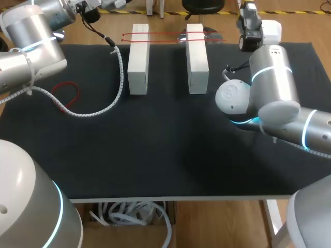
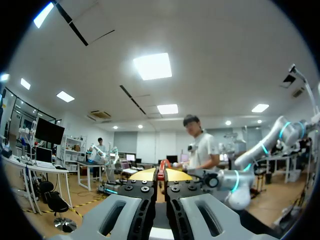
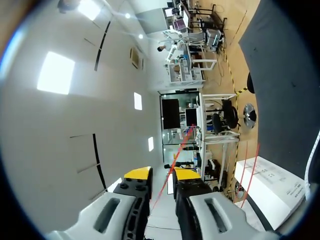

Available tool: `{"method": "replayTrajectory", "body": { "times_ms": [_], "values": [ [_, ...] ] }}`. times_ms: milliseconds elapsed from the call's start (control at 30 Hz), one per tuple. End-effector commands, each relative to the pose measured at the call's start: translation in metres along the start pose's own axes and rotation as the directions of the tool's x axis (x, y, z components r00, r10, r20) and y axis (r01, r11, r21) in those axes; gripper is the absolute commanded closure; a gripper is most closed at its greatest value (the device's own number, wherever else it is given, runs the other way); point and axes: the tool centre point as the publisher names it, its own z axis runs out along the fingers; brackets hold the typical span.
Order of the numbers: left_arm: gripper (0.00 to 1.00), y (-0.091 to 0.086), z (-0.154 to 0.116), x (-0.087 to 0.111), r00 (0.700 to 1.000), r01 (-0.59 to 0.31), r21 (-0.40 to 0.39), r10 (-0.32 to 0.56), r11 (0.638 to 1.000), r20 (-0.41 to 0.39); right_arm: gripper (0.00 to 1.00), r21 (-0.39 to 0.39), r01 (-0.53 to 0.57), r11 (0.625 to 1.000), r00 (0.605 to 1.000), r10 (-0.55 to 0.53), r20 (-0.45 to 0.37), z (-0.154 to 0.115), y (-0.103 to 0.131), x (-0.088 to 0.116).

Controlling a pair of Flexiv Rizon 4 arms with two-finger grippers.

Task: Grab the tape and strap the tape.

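Where the two white blocks stand on the far part of your black mat (image 1: 170,144), the tape (image 1: 168,34) lies across their tops as two thin red strands. The strands are close together and roughly parallel. They bridge the gap from the left block (image 1: 138,62) to the right block (image 1: 197,59) and run a little past the outer side of each. The blocks lie lengthwise, pointing away from you, side by side but apart.

Your left arm (image 1: 31,36) comes in from the far left corner. A spiral-wrapped cable (image 1: 120,77) trails from it in a wide curve over the mat and ends near the far end of the left block. A separate red loop (image 1: 77,92) lies flat on the mat inside that curve, well apart from the blocks.

In the left wrist view your left gripper (image 2: 160,176) is narrow, its yellow tips pressed from both sides on a short red strip (image 2: 160,171) that stands up between them.

Your right arm (image 1: 274,88) bends in over the right side of the mat, beside the right block without touching it. In the right wrist view a red strand (image 3: 173,165) runs straight out ahead of your right gripper (image 3: 163,175). That gripper is not yet clamped on it. Just beside the gripper in that view, one white block shows with the two red strands crossing its top
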Motion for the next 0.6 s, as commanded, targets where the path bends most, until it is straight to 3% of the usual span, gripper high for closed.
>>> {"method": "replayTrajectory", "body": {
  "times_ms": [33,100,600],
  "values": [
    [1.00,0.0001,0.0002,0.0005,1.000,-0.001,0.000,0.001,1.000,0.003,0.89,-0.007,0.003,1.000,1.000,-0.003,0.005,-0.0003,-0.0015,0.0010],
    [1.00,0.0001,0.0002,0.0005,1.000,-0.001,0.000,0.001,1.000,0.003,1.00,-0.007,0.002,1.000,1.000,-0.002,0.007,-0.0005,-0.0015,0.0010],
    [1.00,0.0001,0.0002,0.0005,1.000,-0.001,0.000,0.001,1.000,0.003,1.00,0.001,0.025,1.000,1.000,-0.025,-0.007,-0.0009,-0.0032,0.0068]
  ]
}}
